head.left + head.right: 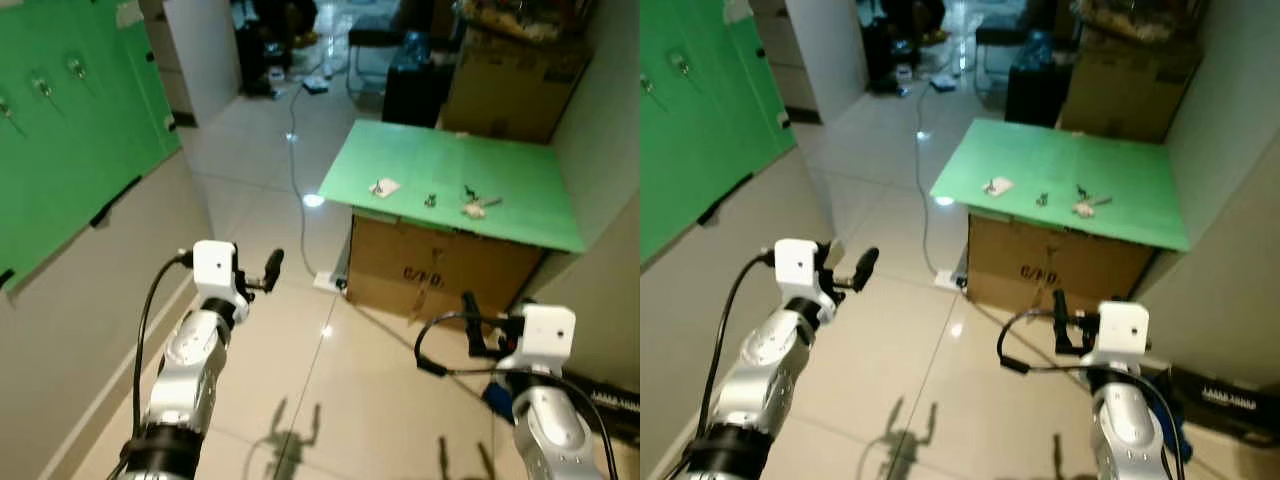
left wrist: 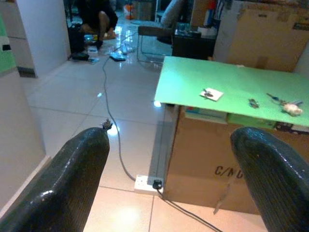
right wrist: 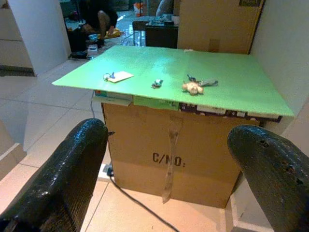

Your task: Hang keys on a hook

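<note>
Both grippers are spread wide and hold nothing; the right gripper [image 3: 169, 179] points its two black fingers [image 3: 67, 179] at the cardboard box [image 3: 169, 159], and the left gripper [image 2: 169, 183] aims the same way from further to the left, so each wrist camera frames the work surface between its fingers; I judge this a ready pose for an approach, not a grasp, since both arms hang in the air well short of the box; the green board [image 1: 520, 205] lies flat on top of the box as a tabletop, which keeps the small items at reach height; on it sit three lots in a rough row: a white card [image 1: 384, 186] with something small on it, a small dark piece [image 1: 431, 200], and the keys [image 1: 478, 205] with a pale fob, lying loose toward the right; the hooks [image 1: 42, 85] stick out of a green panel [image 1: 90, 150] on the wall to the left, well apart from the keys; so the keys must be lifted first, then carried across; a cable [image 1: 295, 170] trails over the tiled floor [image 1: 260, 380] between the two, a snag to mind when walking
</note>
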Robot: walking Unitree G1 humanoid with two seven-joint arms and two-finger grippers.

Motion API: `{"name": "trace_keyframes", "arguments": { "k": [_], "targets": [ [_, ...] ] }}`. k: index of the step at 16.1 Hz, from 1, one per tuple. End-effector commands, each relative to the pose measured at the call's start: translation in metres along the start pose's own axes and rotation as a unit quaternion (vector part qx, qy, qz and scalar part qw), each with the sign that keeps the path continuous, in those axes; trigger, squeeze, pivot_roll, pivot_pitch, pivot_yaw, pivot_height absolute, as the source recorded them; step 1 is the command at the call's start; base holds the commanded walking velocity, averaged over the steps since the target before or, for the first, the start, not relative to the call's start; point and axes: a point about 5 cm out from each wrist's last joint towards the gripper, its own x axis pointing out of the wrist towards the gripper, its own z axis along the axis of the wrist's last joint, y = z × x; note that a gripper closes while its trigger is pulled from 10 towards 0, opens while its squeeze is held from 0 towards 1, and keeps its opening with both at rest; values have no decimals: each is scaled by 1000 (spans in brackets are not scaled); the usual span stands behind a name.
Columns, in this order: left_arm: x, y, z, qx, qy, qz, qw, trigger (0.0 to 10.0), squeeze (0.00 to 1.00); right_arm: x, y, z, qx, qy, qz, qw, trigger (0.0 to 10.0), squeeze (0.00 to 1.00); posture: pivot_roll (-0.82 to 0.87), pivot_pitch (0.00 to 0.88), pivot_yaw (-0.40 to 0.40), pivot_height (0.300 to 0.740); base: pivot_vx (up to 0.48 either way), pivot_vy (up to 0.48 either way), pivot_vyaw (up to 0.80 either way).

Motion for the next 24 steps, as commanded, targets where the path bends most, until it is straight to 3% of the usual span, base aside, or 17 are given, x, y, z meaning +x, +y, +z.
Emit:
{"name": "trace_keyframes", "arguments": {
  "k": [1, 10, 16, 24],
  "targets": [
    [2, -1, 4, -7, -9, -12, 1000, 10000, 0, 1, 0, 2, 3, -5, 0, 1000, 10000, 0, -178, 0, 58, 732, 0, 0, 0],
    [0, -2, 4, -4, -13, -21, 1000, 10000, 0, 3, 2, 3, 5, -5, -2, 1000, 10000, 0, -173, 0, 61, 732, 480, 0, 0],
    [1, -13, 5, -6, -22, -50, 998, 10000, 0, 5, -1, 6, 0, -12, -2, 1000, 10000, 0, -185, 0, 64, 732, 480, 0, 0],
    [2, -22, 6, 0, -22, -72, 997, 10000, 0, 2, 3, 5, 13, -8, -1, 1000, 10000, 0, -198, 0, 81, 732, 472, 0, -749]
  ]
}}
